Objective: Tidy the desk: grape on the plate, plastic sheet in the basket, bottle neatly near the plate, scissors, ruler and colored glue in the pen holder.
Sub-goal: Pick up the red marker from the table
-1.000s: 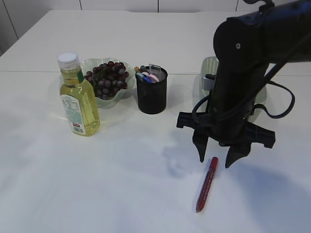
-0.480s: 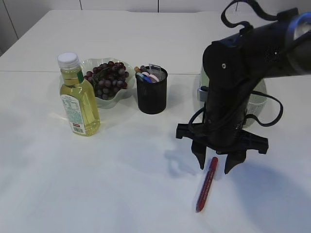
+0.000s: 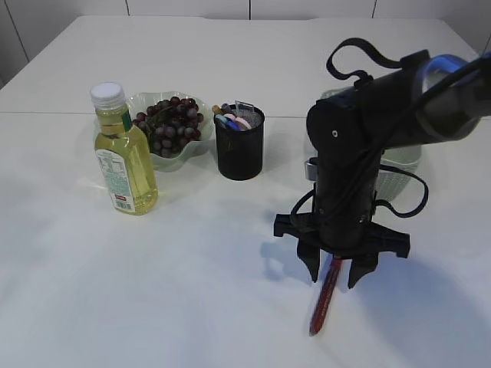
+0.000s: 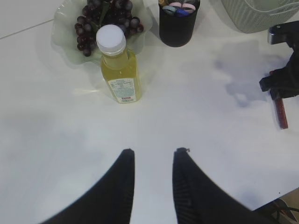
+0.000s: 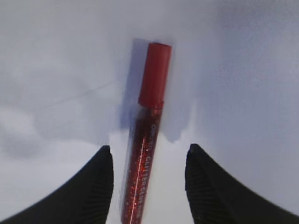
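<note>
The red glitter glue (image 3: 324, 302) lies on the white table; in the right wrist view it (image 5: 145, 140) runs lengthwise between my fingers. My right gripper (image 3: 334, 277) is open, low over the tube, one finger on each side, not touching it. The yellow bottle (image 3: 123, 153) stands upright beside the pale green plate (image 3: 138, 103) of grapes (image 3: 167, 123). The black pen holder (image 3: 238, 144) holds several items. The basket (image 3: 399, 165) sits behind my right arm. My left gripper (image 4: 153, 151) is open and empty, high above the table; it is out of the exterior view.
In the left wrist view the bottle (image 4: 119, 65), grapes (image 4: 105, 18), pen holder (image 4: 177, 21) and basket (image 4: 259, 14) line the far side. A table seam runs across behind the bottle. The right arm's cables loop beside the basket.
My right gripper has come down and slightly toward the front, from above the glue's cap to straddling the tube. Nothing else moved.
</note>
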